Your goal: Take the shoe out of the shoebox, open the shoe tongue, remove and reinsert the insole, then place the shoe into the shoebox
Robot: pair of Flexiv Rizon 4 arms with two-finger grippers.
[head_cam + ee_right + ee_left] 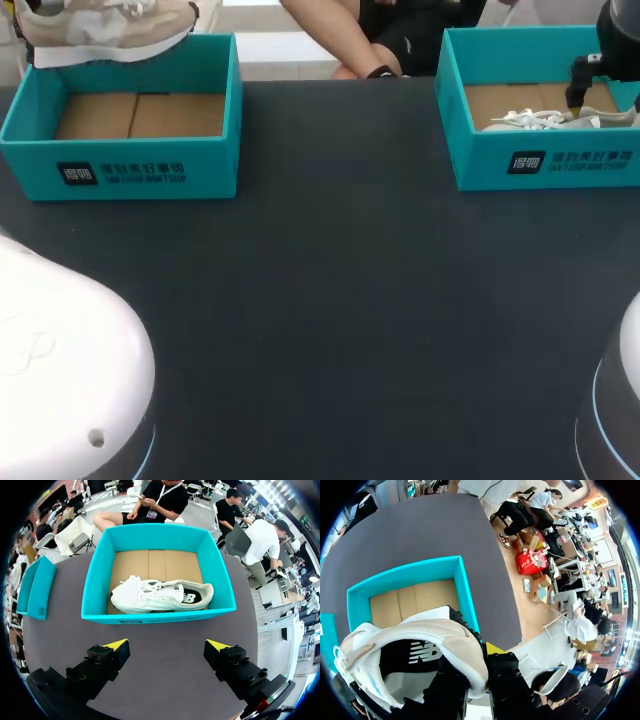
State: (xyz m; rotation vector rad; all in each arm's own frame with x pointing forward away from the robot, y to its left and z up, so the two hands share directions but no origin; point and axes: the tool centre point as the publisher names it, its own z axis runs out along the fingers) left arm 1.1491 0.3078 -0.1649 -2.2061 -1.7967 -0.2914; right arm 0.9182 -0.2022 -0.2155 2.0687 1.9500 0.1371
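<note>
Above left shoebox (150, 175): beige shoe (100, 22), white sole, black inside.

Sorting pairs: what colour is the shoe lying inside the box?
White shoe; clearest in right wrist view.

Dark tabletop (330, 300) carries two open teal shoeboxes at its far edge, well apart: left box (120, 170), right box (545, 165).

The left shoebox (120, 170) stands at the far left of the bench (330, 300). A raised shoe (105, 30) hangs over that box's far wall. Well to the right of that box stands the right shoebox (545, 165), with a second shoe (545, 120) lying inside
</note>
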